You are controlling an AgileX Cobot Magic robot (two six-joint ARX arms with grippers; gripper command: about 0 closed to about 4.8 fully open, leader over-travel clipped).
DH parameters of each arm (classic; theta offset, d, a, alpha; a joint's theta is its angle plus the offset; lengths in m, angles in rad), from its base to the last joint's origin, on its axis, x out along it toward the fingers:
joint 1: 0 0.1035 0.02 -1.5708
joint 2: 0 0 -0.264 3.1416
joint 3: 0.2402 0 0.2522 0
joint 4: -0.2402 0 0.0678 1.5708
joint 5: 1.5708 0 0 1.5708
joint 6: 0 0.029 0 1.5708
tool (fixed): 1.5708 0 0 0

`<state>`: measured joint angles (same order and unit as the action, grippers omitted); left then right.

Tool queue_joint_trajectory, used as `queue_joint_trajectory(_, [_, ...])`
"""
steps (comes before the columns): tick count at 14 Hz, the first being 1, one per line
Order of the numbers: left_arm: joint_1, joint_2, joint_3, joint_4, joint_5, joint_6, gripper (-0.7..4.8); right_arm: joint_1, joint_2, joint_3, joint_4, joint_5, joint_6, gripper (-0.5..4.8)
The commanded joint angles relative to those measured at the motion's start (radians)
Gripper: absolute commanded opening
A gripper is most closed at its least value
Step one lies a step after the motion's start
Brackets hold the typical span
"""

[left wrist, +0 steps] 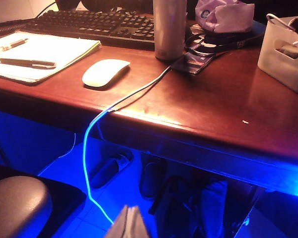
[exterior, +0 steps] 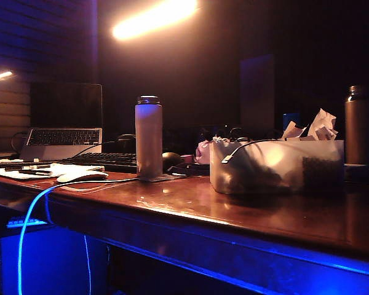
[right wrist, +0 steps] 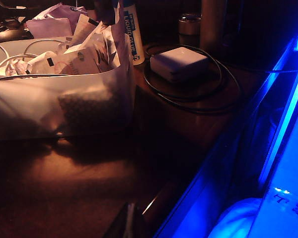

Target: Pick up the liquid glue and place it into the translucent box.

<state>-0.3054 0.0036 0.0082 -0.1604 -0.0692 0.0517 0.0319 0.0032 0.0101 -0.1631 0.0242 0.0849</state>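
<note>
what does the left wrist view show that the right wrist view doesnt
Only the left wrist view: white mouse, notepad with pen, pale bottle, and the closed left end effector below the table edge.
Only the right wrist view: liquid glue behind the box, white power adapter, and the closed right end effector.
Both: the translucent box and the wooden table.
</note>
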Motion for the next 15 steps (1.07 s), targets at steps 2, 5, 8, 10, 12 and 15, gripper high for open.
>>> queue_joint_trajectory(2, [0.0, -0.003, -0.002, -0.015, -0.007, -0.003, -0.06, 0.0, -0.001, -0.004, -0.006, 0.0, 0.001, -0.01])
queue_joint_trajectory(5, [0.0, -0.003, 0.0, 0.03, -0.006, -0.097, -0.06, 0.0, -0.001, -0.003, 0.027, 0.0, 0.005, -0.01])
queue_joint_trajectory(8, [0.0, -0.002, 0.103, 0.148, -0.029, -0.237, -0.06, 0.0, 0.0, 0.048, 0.14, 0.014, 0.045, -0.01])
queue_joint_trajectory(10, [0.0, 0.048, 0.234, 0.148, -0.095, -0.235, -0.06, -0.002, 0.005, 0.128, 0.138, 0.089, 0.046, -0.01])
queue_joint_trajectory(12, [0.0, 0.225, 0.39, 0.151, -0.075, -0.204, -0.06, -0.002, 0.016, 0.208, 0.138, 0.154, 0.045, -0.01])
queue_joint_trajectory(15, [0.0, 0.729, 0.79, 0.122, 0.326, -0.085, -0.06, -0.002, 0.21, 0.357, 0.143, 0.161, 0.042, -0.01])
